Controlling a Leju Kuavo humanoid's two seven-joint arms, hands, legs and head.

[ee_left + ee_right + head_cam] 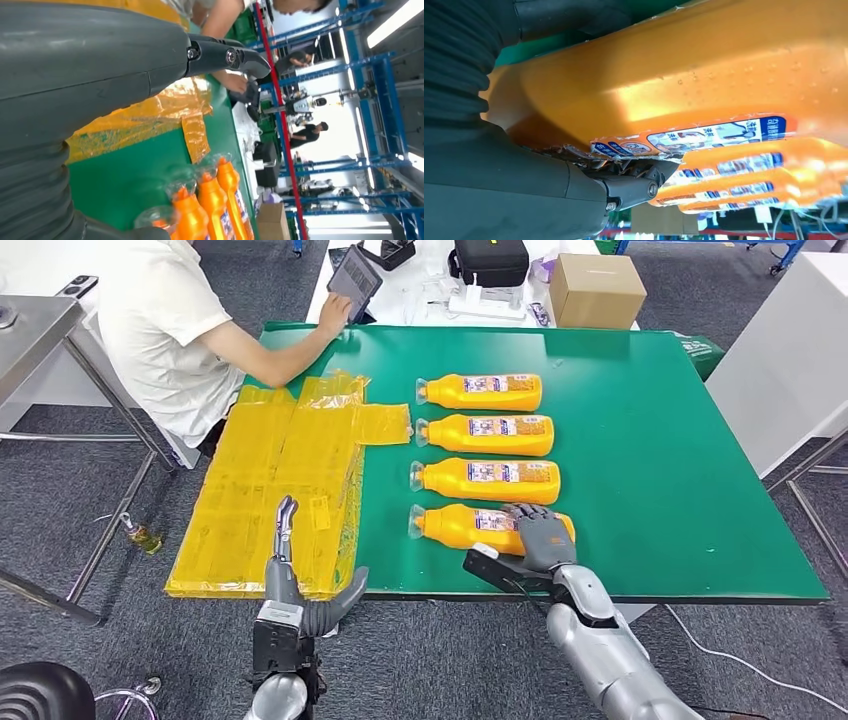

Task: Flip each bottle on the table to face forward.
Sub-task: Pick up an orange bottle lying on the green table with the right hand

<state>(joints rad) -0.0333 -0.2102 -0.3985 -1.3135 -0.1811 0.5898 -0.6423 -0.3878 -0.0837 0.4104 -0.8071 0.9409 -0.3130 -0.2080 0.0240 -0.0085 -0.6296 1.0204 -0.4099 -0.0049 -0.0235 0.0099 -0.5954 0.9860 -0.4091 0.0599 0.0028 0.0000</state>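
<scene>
The right hand [543, 536] lay over the base end of the nearest bottle [470, 525], its dark fingers [532, 520] curled onto the orange body and gripping it; in the right wrist view the fingers [634, 187] pressed under the bottle's label [694, 137]. The left hand [300, 580] hung off the near edge of the table [680, 490], fingers [286, 520] spread apart and holding nothing.

Four orange bottles lay on their sides in a column on the green table, clear caps pointing toward the robot's left: the held one, then a second [486, 480], a third [486, 434] and the farthest [480, 392]. Each showed a white-and-blue label facing up; the print was too small to read.

A crumpled yellow plastic sheet [270, 490] covered the table's left part, just beside the caps. A person [170, 330] in a white shirt sat at the far left corner, one hand on a tablet [355, 280]. Beyond the table stood a cardboard box [596, 290] and a black case [490, 260].
</scene>
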